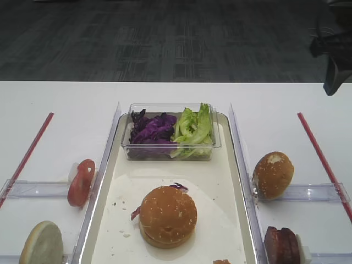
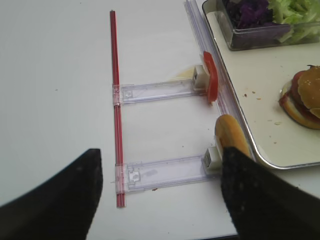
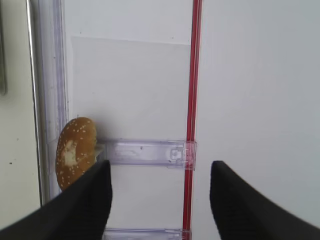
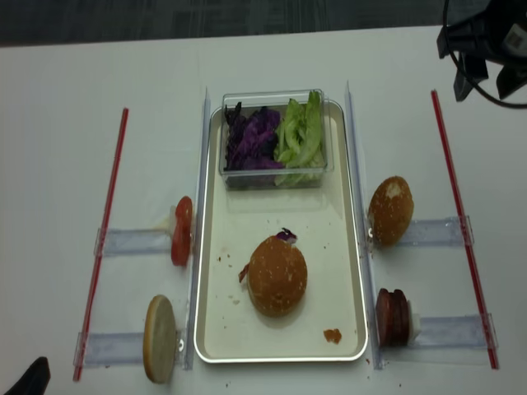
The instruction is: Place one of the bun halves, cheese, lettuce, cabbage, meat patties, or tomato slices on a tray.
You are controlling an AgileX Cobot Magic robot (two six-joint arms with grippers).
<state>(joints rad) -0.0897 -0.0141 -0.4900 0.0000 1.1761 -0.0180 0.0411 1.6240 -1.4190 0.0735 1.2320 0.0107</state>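
Observation:
On the cream tray (image 1: pixel 234 181) sits a stacked burger topped by the sesame bun half (image 1: pixel 168 214); a tomato slice (image 2: pixel 295 82) peeks out under it. Cabbage (image 1: pixel 152 129) and lettuce (image 1: pixel 193 127) fill a clear tub at the tray's far end. Another tomato slice (image 1: pixel 81 181) stands on a left holder, and meat patties (image 1: pixel 281 246) on a right one. No cheese shows. My right gripper (image 3: pixel 160 200) hangs open and empty over the right table, far from the tray. My left gripper (image 2: pixel 160 195) is open and empty over the near-left holder.
A pale bun disc (image 1: pixel 41 243) stands at the near left. A bun dome with a whitish patch (image 1: pixel 273 175) stands on a right holder. Clear rails (image 1: pixel 236 143) flank the tray and red strips (image 1: pixel 322 159) run along both outer sides. Crumbs and a red scrap (image 4: pixel 332 335) lie on the tray.

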